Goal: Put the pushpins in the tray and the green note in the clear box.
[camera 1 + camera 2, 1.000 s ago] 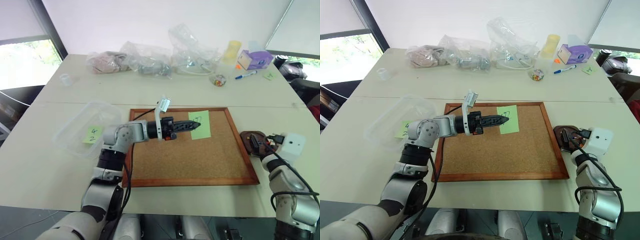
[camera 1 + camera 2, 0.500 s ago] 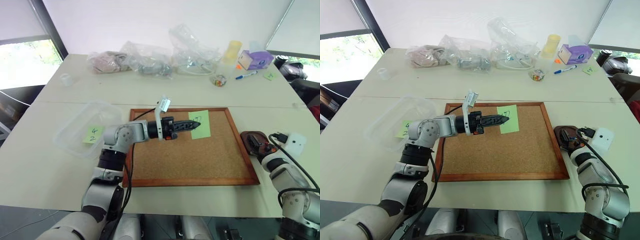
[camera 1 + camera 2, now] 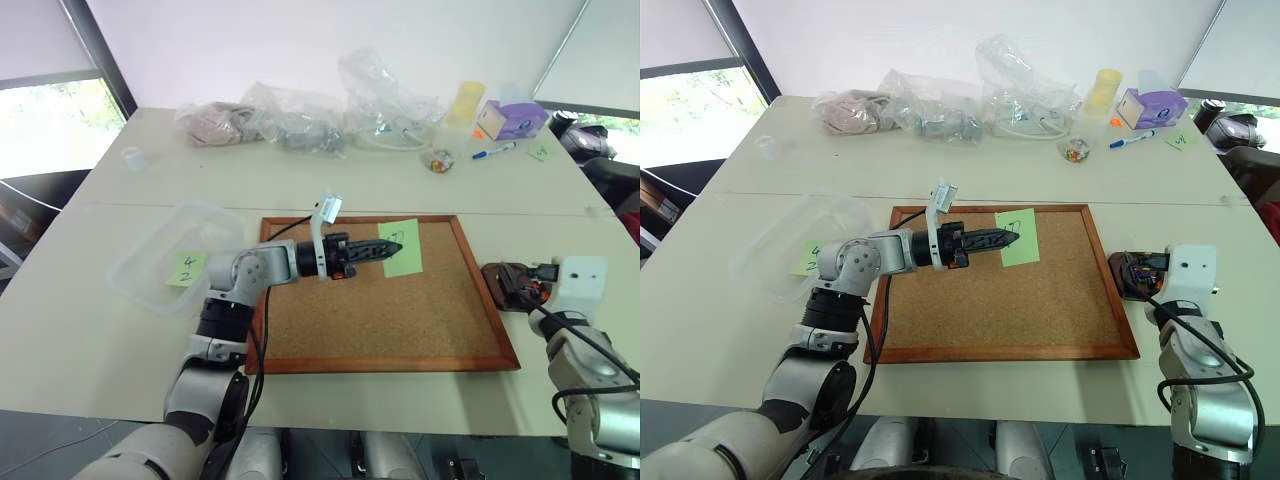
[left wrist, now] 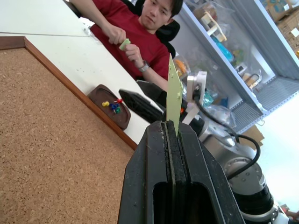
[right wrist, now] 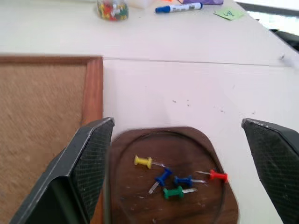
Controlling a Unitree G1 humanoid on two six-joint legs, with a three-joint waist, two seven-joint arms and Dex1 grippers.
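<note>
the left gripper (image 3: 392,251) was clamped on the near edge of the green note (image 3: 402,246), holding it over the far part of the corkboard (image 3: 400,310); in the left wrist view the note stood edge-on from between the closed fingers. the clear box (image 3: 158,262) lay back along that arm, behind the gripper and past the elbow, on the table (image 3: 90,330) just off the corkboard's left frame, so the note had to travel away from where the fingers pointed. the box's long axis ran diagonally, and the left arm was far nearer to it. a second green note inside the box read "4 2" (image 3: 186,268). the held note's scribble was too small to read, possibly a numeral.

the right gripper (image 5: 182,158) stood wide open with nothing between its fingers, the tray (image 5: 174,179) directly below and between them. the pushpins (image 5: 175,179), yellow, blue, green and red, lay in the tray.
</note>
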